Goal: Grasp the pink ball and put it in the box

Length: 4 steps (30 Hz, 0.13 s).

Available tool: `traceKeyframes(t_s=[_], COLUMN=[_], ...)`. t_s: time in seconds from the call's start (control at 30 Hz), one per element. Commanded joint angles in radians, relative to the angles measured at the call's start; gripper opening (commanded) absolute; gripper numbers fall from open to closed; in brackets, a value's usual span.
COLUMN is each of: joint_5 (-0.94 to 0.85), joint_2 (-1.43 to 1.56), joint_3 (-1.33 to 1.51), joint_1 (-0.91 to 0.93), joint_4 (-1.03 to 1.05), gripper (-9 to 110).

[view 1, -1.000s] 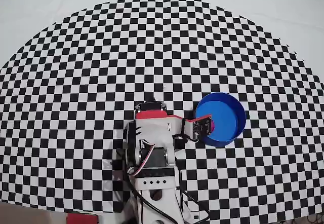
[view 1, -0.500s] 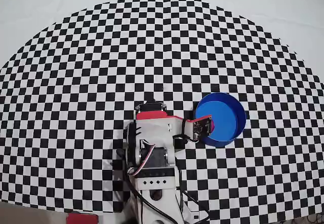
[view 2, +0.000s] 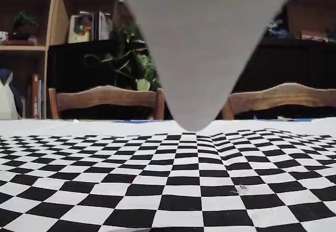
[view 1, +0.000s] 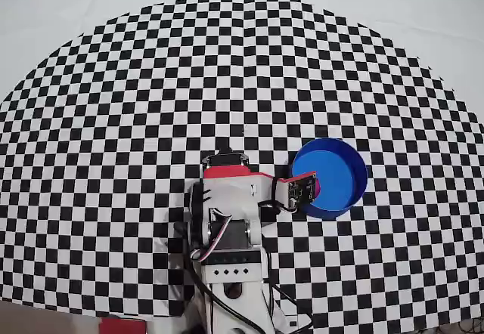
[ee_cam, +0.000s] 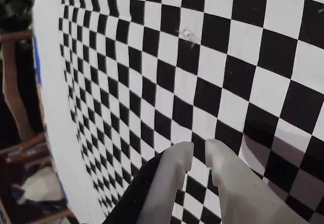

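The pink ball shows partly in the overhead view. The box (view 1: 340, 177) is a round blue container on the checkered cloth, just right of the arm in the overhead view; the pink ball is inside it, at the left, partly hidden. My arm (view 1: 231, 205) is folded back over its base, and its wrist with the small camera board (view 1: 302, 189) hangs over the box's left rim. In the wrist view my gripper (ee_cam: 199, 150) has two white fingers almost touching, with only cloth showing behind the narrow gap. It holds nothing.
The checkered cloth (view 1: 227, 69) spreads in a half circle ahead of the arm. A small speck (ee_cam: 187, 34) lies on it. In the fixed view a grey tapering shape (view 2: 199, 48) hangs at top centre, with wooden chairs (view 2: 105, 98) and shelves behind the table.
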Motion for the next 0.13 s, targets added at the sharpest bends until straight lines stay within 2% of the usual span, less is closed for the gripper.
traceKeyframes(t_s=[0.0,0.1], joint_5=[0.005,0.005], joint_2=[0.018,0.018], joint_3=[0.008,0.008], joint_1=[0.005,0.005], joint_4=[0.003,0.003], gripper=[0,0])
